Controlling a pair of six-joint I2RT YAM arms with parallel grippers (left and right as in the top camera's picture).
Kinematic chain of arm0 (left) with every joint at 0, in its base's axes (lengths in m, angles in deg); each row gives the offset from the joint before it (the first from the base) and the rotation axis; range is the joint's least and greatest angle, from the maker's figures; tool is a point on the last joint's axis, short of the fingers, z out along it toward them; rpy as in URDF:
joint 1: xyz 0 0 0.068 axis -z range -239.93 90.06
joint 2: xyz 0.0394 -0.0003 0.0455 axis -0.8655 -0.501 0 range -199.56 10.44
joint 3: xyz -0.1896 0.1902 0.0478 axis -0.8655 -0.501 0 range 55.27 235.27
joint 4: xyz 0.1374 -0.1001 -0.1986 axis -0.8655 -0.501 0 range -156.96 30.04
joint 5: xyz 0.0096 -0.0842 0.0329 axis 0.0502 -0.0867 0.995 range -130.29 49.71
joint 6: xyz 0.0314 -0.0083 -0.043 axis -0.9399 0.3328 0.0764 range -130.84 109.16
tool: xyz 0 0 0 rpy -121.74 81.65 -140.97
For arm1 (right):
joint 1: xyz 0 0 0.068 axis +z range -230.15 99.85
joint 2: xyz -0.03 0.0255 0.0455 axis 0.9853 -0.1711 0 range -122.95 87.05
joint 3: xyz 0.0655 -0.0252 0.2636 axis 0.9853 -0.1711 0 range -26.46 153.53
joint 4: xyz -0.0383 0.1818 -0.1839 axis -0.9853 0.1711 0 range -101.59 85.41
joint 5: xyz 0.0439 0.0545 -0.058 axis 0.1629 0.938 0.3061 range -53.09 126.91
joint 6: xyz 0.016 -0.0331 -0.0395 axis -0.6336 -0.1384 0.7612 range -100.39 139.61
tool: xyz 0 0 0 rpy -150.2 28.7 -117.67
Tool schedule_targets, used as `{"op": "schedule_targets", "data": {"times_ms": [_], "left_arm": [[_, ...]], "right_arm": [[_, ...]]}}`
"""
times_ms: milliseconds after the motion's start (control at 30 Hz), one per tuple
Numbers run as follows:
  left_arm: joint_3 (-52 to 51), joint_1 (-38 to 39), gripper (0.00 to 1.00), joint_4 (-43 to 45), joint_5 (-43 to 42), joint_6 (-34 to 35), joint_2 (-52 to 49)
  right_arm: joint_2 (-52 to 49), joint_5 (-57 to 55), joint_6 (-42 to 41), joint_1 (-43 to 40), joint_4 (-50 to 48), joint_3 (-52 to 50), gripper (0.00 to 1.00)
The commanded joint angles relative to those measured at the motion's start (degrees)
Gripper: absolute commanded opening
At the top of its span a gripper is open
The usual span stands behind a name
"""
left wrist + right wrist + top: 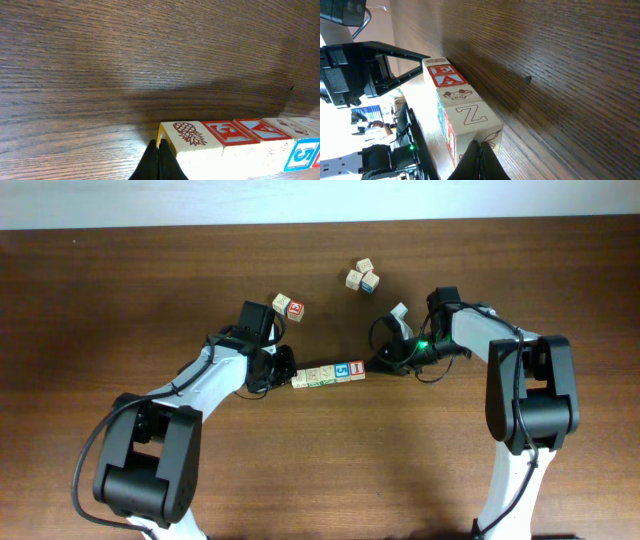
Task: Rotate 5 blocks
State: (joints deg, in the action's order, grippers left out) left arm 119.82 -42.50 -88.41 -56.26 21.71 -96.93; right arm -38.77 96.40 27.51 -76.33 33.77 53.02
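5 blocks between left gripper and right gripper

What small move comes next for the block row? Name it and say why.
Probably push the ends opposite ways to pivot it: the shut left hand sits at the pineapple end of the five-block row, the shut right hand at its Z end, so the line is bracketed for turning.
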Motion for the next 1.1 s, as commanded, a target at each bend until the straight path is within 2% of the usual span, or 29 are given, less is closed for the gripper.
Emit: {"op": "schedule_targets", "data": {"times_ms": [0, 367, 1067], "left_arm": [[-0.3, 1.2, 0.0, 0.8, -5.2, -0.7, -0.5], [-0.3, 1.2, 0.0, 0.8, -5.2, -0.7, -0.5], [-0.3, 1.2, 0.0, 0.8, -5.2, -0.7, -0.5]], "right_arm": [[2.2, 4.4, 0.9, 2.7, 0.8, 1.6, 0.04], [2.2, 4.4, 0.9, 3.1, 2.4, 2.6, 0.04], [2.2, 3.9, 0.9, 9.1, 3.9, 7.6, 0.04]]}}
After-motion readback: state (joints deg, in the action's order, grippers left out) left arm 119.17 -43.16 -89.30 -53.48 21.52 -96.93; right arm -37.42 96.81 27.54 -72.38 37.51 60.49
